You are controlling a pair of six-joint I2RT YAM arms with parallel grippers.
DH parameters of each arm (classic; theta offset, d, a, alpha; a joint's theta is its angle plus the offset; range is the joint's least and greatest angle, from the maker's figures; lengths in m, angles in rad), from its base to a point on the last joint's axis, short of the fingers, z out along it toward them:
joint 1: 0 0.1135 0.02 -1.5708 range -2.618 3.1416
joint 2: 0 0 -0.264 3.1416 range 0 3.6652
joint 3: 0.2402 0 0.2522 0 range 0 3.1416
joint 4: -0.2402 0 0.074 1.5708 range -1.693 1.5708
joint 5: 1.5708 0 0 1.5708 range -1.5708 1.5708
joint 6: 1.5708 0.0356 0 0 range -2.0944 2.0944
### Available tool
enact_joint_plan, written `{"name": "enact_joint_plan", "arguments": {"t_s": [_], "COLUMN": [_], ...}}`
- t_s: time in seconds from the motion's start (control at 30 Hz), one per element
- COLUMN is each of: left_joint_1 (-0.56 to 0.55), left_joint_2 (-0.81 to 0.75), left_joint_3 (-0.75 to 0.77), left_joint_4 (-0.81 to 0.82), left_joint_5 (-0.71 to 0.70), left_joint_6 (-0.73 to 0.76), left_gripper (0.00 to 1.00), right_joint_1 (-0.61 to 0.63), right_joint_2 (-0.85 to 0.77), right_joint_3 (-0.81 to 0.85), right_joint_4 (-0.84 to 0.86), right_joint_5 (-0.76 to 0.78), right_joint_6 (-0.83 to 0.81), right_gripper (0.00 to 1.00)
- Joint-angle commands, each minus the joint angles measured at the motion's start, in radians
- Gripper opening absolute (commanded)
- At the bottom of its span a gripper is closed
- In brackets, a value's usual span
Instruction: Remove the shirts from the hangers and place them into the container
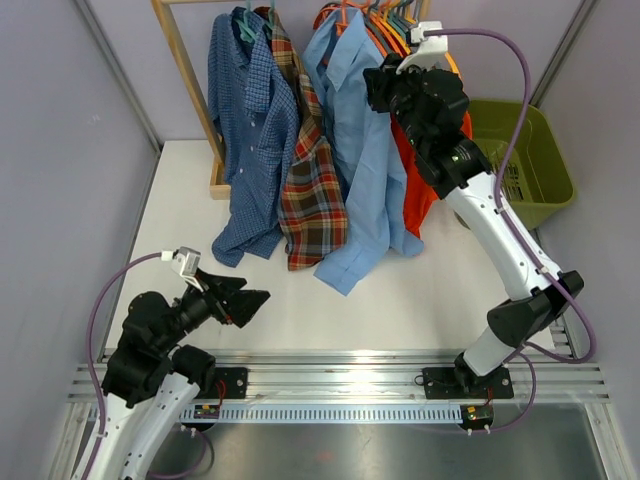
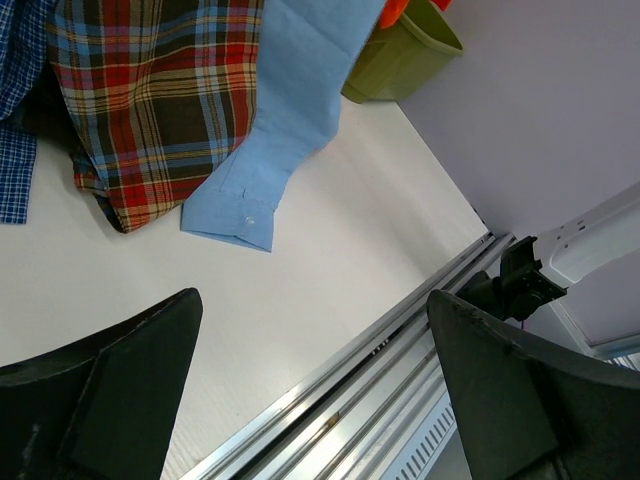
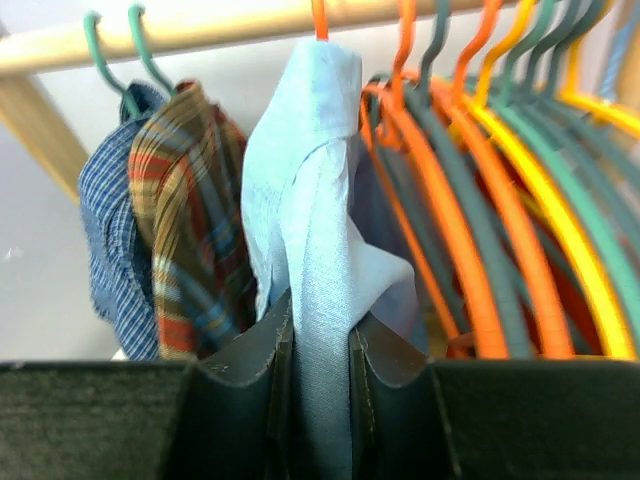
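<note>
The table (image 1: 420, 300) lies bare from the shirt hems to its near edge. Along its far side a wooden rail (image 3: 230, 30) carries everything that hangs. Four shirts hang from it, left to right in the top view: the check shirt (image 1: 245, 130), the plaid shirt (image 1: 315, 190), the light blue shirt (image 1: 360, 150) and the orange-red shirt (image 1: 415, 195), which is half hidden behind the right arm. The container (image 1: 545, 150) stands at the far right of the table, just right of that arm and close to the wall. The hangers (image 1: 385, 20), a tight bunch in orange, teal and yellow, crowd the rail just right of the light blue shirt.

The right gripper (image 3: 320, 370) pinches a fold of the light blue shirt high up, not far below the orange hook (image 3: 318, 15) it hangs from. Its jaws are drawn close with the cloth between them. The shirt's long axis runs straight down from the hook to the table, where its cuff (image 2: 235, 215) lies flat. So the hook is above and beyond the gripper, and the container lies off to its right.

The right arm is by far the nearer. The left gripper (image 1: 250, 300) sits low at the near left, well apart from the shirts, with its jaws spread wide and empty.

The plaid shirt presses in on the left and the hangers on the right. The free way out looks to be toward the near edge, then right to the container.
</note>
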Motion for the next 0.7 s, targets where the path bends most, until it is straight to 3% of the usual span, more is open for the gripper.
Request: {"name": "enact_joint_plan", "arguments": {"t_s": [0.0, 0.17, 0.27, 0.67], "left_joint_1": [-0.003, -0.003, -0.003, -0.003], "left_joint_2": [0.018, 0.021, 0.026, 0.034], "left_joint_3": [0.037, 0.039, 0.036, 0.056], "left_joint_4": [0.054, 0.057, 0.067, 0.051], "left_joint_5": [0.021, 0.022, 0.027, 0.016], "left_joint_6": [-0.005, -0.004, -0.007, 0.002], "left_gripper": [0.99, 0.99, 0.99, 0.99], "right_joint_1": [0.016, 0.015, 0.015, 0.012], "right_joint_2": [-0.099, -0.185, -0.199, -0.038], "right_joint_3": [-0.053, -0.255, -0.288, 0.047], "right_joint_4": [0.277, 0.516, 0.572, 0.481], "right_joint_5": [0.098, 0.042, 0.021, -0.078], "right_joint_6": [-0.07, -0.076, -0.064, -0.039], "right_gripper": [0.0, 0.0, 0.0, 0.0]}}
